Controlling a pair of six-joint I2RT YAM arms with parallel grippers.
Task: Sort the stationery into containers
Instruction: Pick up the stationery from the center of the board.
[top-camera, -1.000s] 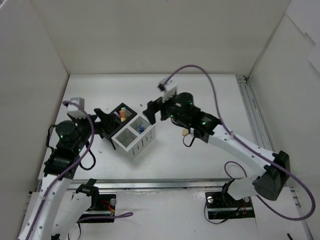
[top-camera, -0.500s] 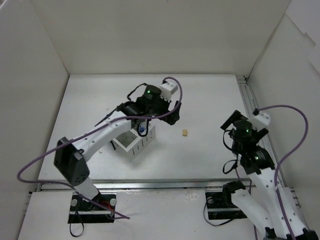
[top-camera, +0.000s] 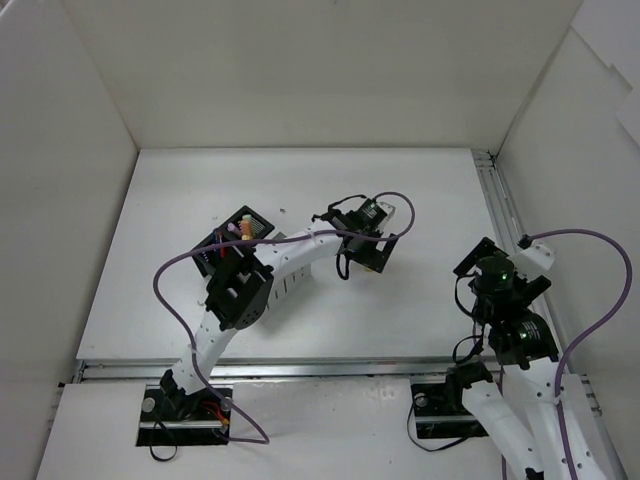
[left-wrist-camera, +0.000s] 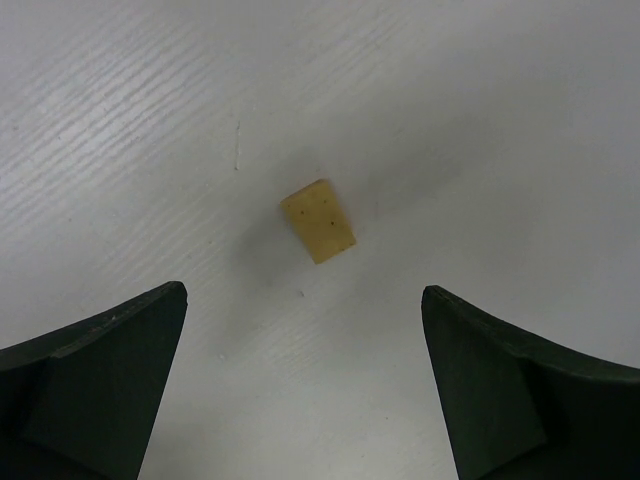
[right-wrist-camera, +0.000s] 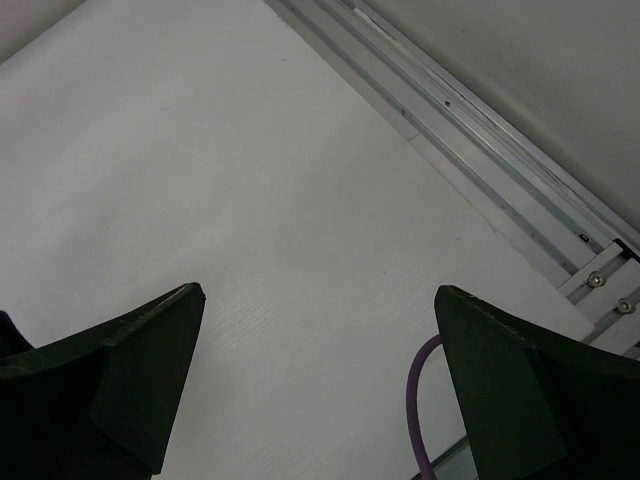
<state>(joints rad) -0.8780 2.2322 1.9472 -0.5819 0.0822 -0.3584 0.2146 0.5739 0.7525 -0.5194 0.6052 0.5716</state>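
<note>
**Item:** one beige eraser (left-wrist-camera: 318, 221), lying on the table (left-wrist-camera: 480, 120) at the centre of the left wrist view.

**Position:** just above the gap of my left gripper (left-wrist-camera: 302, 295), whose fingers are spread wide, empty and touching nothing.

**Long axis:** slants from upper left to lower right, seemingly askew to my closing line.

**Right gripper** (right-wrist-camera: 318, 292)**:** also spread and empty, at lower right of the top view, well apart, so the left is nearer.

**Black box** (top-camera: 245, 228)**:** left of centre.
</note>
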